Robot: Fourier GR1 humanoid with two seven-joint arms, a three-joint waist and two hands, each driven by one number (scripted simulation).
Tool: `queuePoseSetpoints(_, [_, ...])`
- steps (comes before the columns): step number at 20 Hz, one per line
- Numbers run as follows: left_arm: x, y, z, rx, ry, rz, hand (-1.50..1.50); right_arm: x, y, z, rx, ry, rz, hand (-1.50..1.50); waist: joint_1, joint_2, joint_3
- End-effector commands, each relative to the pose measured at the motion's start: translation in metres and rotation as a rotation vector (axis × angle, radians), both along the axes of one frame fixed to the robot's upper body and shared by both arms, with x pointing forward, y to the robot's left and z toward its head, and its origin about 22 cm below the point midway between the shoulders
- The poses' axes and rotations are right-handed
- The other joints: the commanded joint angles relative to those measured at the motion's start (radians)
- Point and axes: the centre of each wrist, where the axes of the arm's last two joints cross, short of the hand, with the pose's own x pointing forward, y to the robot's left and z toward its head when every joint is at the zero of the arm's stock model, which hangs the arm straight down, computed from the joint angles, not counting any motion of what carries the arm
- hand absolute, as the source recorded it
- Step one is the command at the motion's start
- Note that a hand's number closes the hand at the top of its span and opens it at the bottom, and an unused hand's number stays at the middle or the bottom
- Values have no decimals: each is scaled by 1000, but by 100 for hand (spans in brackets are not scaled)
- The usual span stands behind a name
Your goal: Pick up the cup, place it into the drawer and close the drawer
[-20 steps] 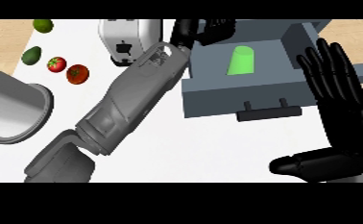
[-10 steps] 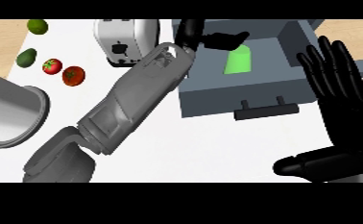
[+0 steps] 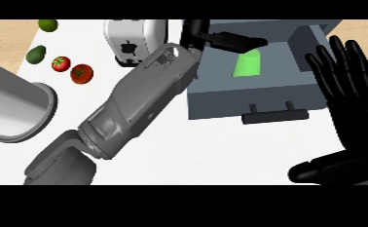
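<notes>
I am seeing the left hand hovering over the back left part of the open drawer, its black fingers stretching out straight to the right and gripping nothing, their tips lying just above the upper end of the cup. The cup is standing upright inside the drawer as a bright green shape, near the middle of the grey compartment, and I cannot tell whether the fingers are touching it or only passing over it. The left forearm is running diagonally from the lower left up to the drawer's left wall. The drawer is standing pulled out, with its dark handle facing the lower edge. At the right edge my right hand is resting open with the fingers pointing up, beside the drawer's right side, thumb lying low near the bottom. Farther out on the white tabletop, a toaster is sitting just left of the left wrist, two tomatoes are lying close together left of that, two green avocados are sitting toward the far left corner, and a grey pot is showing partly at the left edge
</notes>
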Motion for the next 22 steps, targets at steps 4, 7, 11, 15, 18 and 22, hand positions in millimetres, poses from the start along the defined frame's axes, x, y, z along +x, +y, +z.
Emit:
queuePoseSetpoints(4, [4, 7, 17, -138, 40, -23, -150, -7, -16, 12, -31, -20, 32, 150, 61, -14, -1])
queuePoseSetpoints(7, [0, 30, 7, -159, 32, 19, -150, -23, -29, 18, -157, -7, 65, 150, 80, -26, -1])
queuePoseSetpoints(11, [-5, 58, -1, -229, 37, 38, -150, -23, -17, 18, -302, -12, 47, 150, 97, -26, -2])
queuePoseSetpoints(15, [-6, 116, 11, -227, 65, 97, -150, -30, -17, 16, -361, -2, 28, 150, 109, -29, -2])
queuePoseSetpoints(18, [-25, 140, -6, -234, 65, 101, -150, -31, -16, 0, -444, 22, 30, 150, 108, -26, -1])
queuePoseSetpoints(22, [-48, 191, -27, -242, 96, 132, -150, -29, -19, -5, -500, 56, -5, 150, 109, -24, -1])
